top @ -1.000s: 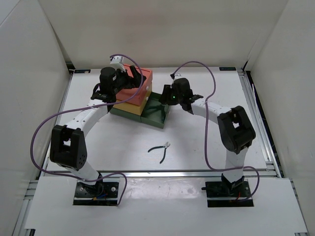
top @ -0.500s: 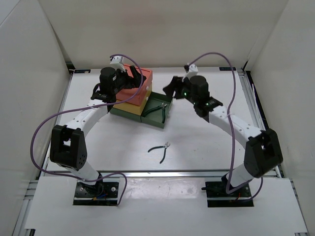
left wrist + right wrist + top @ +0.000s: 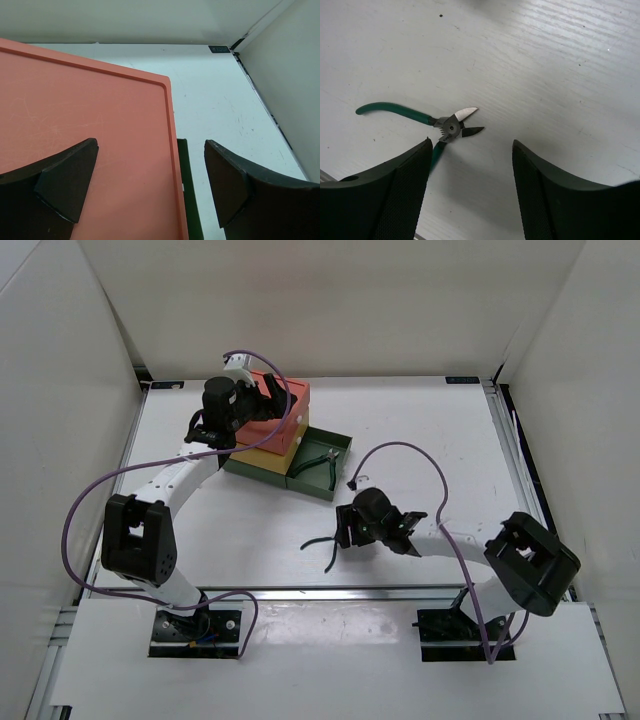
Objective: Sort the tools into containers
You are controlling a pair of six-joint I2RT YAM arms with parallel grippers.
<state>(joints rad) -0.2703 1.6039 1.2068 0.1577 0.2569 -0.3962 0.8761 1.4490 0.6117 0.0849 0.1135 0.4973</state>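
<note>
The containers stand stacked at the back left: a salmon-red box (image 3: 288, 412) on top, a yellow one (image 3: 262, 453) under it, and a dark green drawer (image 3: 340, 447) pulled out to the right. One pair of green-handled pliers (image 3: 322, 462) lies in the green drawer. A second pair of pliers (image 3: 322, 545) (image 3: 445, 127) lies on the table near the front. My right gripper (image 3: 345, 528) (image 3: 471, 150) hovers open just right of them, with nothing between its fingers. My left gripper (image 3: 262, 398) (image 3: 150, 147) hangs open over the salmon-red lid (image 3: 90, 100).
White walls enclose the table on three sides. A metal rail (image 3: 300, 591) runs along the near edge, just in front of the loose pliers. The green drawer's rim (image 3: 185, 190) shows beside the red lid. Purple cables loop above both arms.
My right arm has swung from the green drawer down to the front of the table, beside the loose pliers, its jaws opening wider. A pair of pliers now lies in the drawer. The left arm stayed still.
</note>
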